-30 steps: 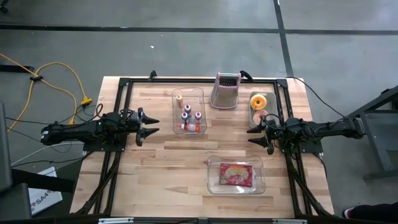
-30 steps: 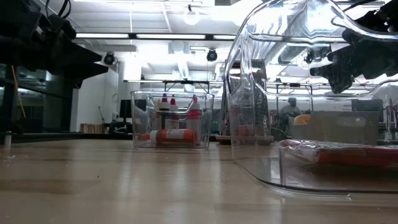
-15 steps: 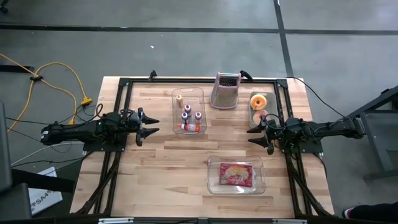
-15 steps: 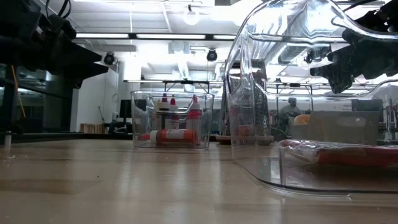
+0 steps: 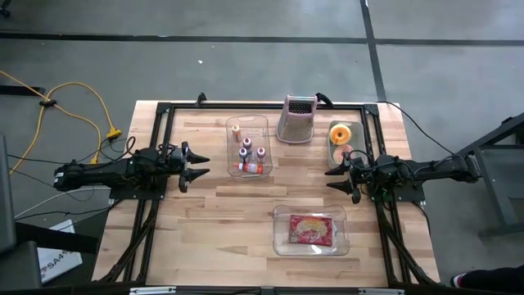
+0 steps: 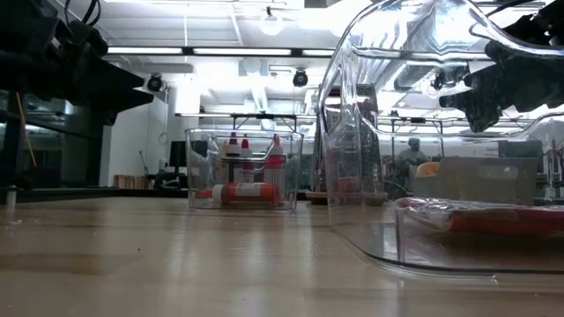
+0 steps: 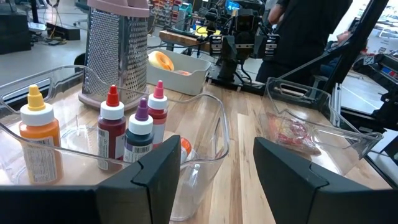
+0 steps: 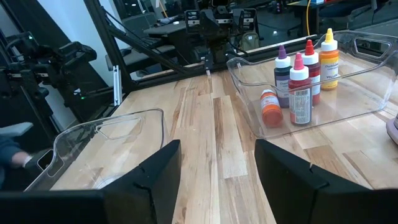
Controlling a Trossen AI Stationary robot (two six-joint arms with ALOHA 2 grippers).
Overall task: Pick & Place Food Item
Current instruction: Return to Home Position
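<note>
One: Zero changes from above, compared with one second ago?

Two: None found. Same place for the left end effector (image 5: 203, 166), at the left side of the worktop (image 5: 237, 213), half open and carrying nothing. Same for the right end effector (image 5: 334, 178), half open and empty, just beside the gray bin (image 5: 332, 145). Can see the orange donut (image 5: 341, 133) and the pink donut (image 5: 346, 150) inside. Cannot find a blue one there.

One: And from the low view?

Two: Identical too. Shows only the clear container (image 6: 370, 176) up close, the bottle tray (image 6: 242, 172) farther back, and a bit of orange above the bin wall.

One: From the left wrist?

Two: Confirms half-open fingers (image 7: 155, 180) with nothing between them. Looks across at the orange donut lying in the bin, beyond the grater (image 7: 118, 43).

One: Right wrist?

Two: Half open again, empty, facing the bottle tray.

One: Meaning for the task?

Two: Probably finished. Two donuts at least seen placed, no movement anywhere, so seemingly at home already and only waiting for the end.
</note>
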